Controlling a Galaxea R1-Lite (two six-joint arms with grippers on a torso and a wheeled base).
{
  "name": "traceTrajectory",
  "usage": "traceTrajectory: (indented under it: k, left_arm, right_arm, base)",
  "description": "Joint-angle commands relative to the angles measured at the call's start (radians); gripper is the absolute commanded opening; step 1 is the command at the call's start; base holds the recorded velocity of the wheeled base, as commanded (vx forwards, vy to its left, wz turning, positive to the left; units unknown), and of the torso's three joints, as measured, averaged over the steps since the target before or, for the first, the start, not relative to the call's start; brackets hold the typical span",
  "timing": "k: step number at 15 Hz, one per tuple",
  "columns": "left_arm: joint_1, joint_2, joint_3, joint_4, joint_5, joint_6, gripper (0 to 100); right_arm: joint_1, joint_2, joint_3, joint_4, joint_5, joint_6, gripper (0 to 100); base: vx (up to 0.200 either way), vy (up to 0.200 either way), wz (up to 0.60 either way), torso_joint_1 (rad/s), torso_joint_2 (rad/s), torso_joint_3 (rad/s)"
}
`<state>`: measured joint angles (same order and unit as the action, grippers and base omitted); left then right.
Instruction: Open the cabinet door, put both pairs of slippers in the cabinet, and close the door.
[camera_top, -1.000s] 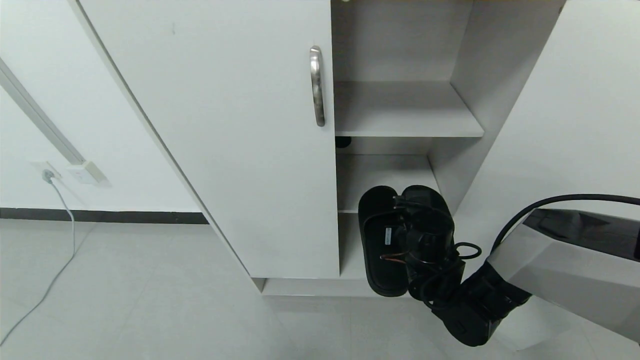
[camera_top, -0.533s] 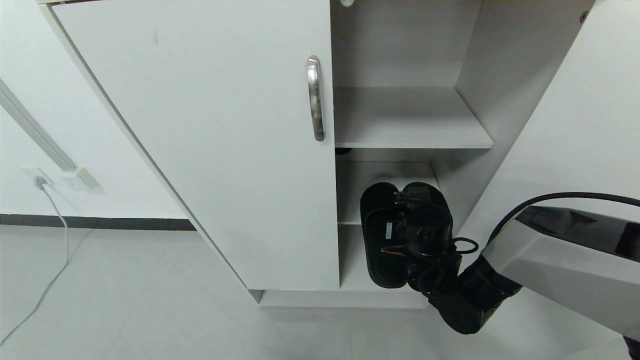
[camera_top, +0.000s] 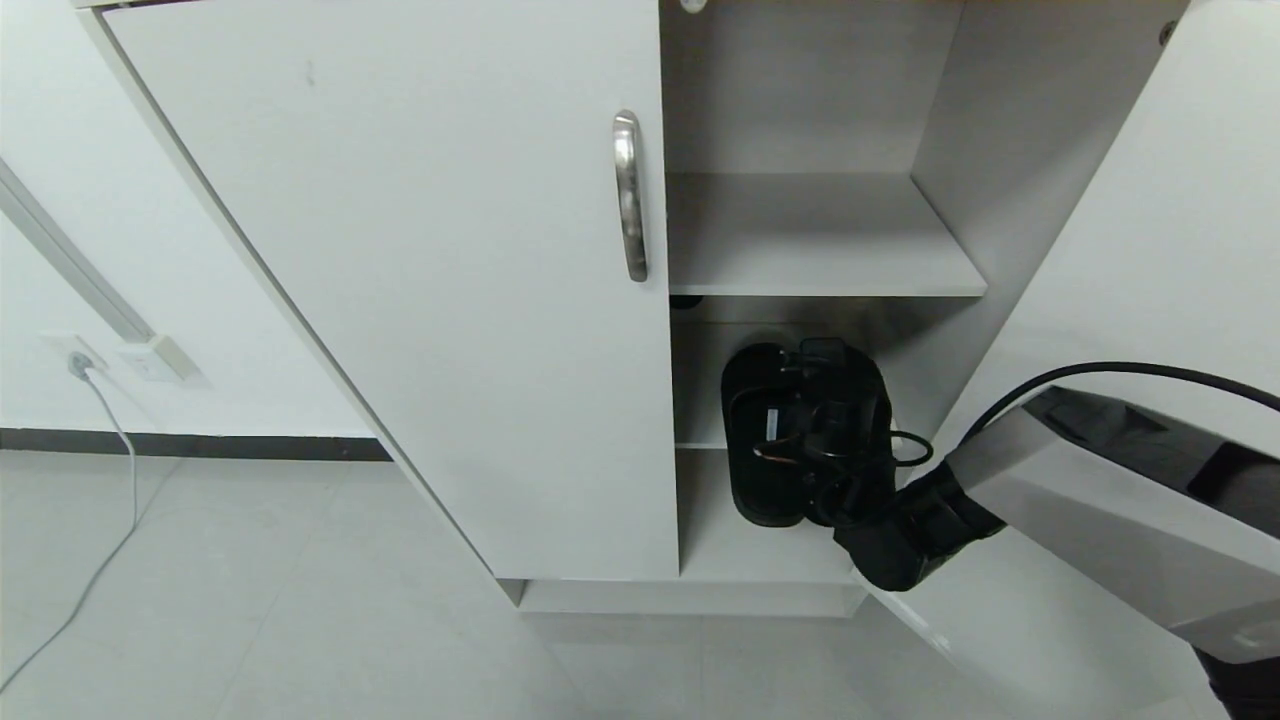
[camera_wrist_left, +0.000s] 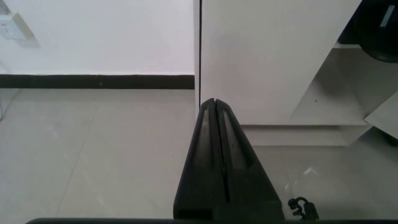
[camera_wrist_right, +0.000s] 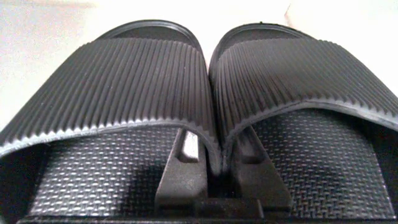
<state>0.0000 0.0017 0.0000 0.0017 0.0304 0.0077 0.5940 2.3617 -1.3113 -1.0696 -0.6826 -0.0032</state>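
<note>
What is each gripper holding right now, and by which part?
Right gripper: the black slippers, jaws pinching both straps together where they meet. Left gripper: shut, holding nothing.

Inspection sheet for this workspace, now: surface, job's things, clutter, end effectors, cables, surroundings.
Surface: pale tiled floor, with the cabinet standing on it.
Job's things: left door shut, right door open; one pair of black slippers held side by side at the open half's lower shelves, contact with a shelf unclear.
Clutter: nothing seen.
End effectors: right end effector shut on the black slippers by their inner strap edges; left end effector shut, empty, above the floor.
Cables: black cable along the right arm; grey cord from a wall socket to the floor.
Surroundings: white wall, dark skirting.
</note>
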Motion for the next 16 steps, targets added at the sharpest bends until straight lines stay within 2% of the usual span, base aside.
traceTrajectory:
  k: [1, 6, 9, 12, 16]
  left_arm:
    - [0.000, 0.001, 0.000, 0.000, 0.000, 0.000, 0]
    - [0.000, 0.001, 0.000, 0.000, 0.000, 0.000, 0]
    - [0.000, 0.001, 0.000, 0.000, 0.000, 0.000, 0]
    - [0.000, 0.001, 0.000, 0.000, 0.000, 0.000, 0]
    - [0.000, 0.001, 0.000, 0.000, 0.000, 0.000, 0]
  right_arm:
    - [-0.019, 0.041, -0.108, 0.043, 0.001, -0.001, 0]
    - [-0.036, 0.111, -0.336, 0.184, 0.005, -0.001, 0]
    - [-0.043, 0.136, -0.405, 0.243, 0.060, -0.001, 0]
    - [-0.065, 0.186, -0.500, 0.292, 0.063, -0.001, 0]
    - [-0.076, 0.209, -0.526, 0.312, 0.084, -0.001, 0]
  base:
    - [0.000, 0.000, 0.00, 0.000, 0.00, 0.000]
    - [0.000, 0.000, 0.00, 0.000, 0.00, 0.000]
    - [0.000, 0.000, 0.00, 0.000, 0.00, 0.000]
    - [0.000, 0.000, 0.00, 0.000, 0.00, 0.000]
    - [0.000, 0.000, 0.00, 0.000, 0.00, 0.000]
